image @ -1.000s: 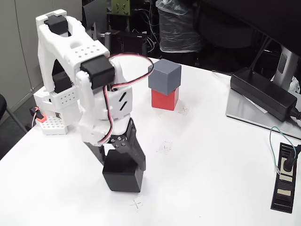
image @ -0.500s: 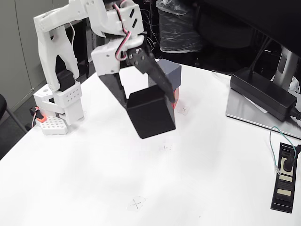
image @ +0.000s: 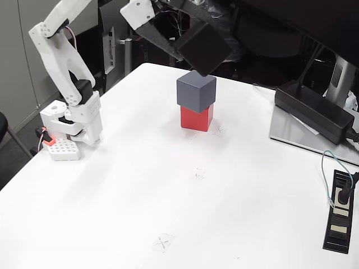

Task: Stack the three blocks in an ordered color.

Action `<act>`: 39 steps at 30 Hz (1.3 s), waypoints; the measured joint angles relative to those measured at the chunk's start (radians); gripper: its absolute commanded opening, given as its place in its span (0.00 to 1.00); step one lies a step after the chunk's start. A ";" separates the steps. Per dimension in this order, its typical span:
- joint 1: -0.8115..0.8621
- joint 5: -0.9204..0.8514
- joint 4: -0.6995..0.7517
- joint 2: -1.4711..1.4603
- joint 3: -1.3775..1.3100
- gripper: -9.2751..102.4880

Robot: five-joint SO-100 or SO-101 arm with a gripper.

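Claw (image: pixel 193 42) clamped on black cube (image: pixel 203 48), hovering tilted above grey cube (image: pixel 196 92) on red cube (image: pixel 196 118). Am levelling, centring, lowering gently before release.

arm (image: pixel 59 33): upper links cut by top edge | gripper (image: pixel 193 33): fingertips hidden against black cube (image: pixel 205 47)

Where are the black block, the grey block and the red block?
black block (image: pixel 205 49), fixed view, on its dark front face, held up in the air by the pincer.
grey block (image: pixel 195 95), fixed view, on its front face.
red block (image: pixel 194 118), fixed view, on its front face, under the grey block.
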 measured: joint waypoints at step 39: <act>-0.402 0.313 -0.008 -0.147 0.222 0.08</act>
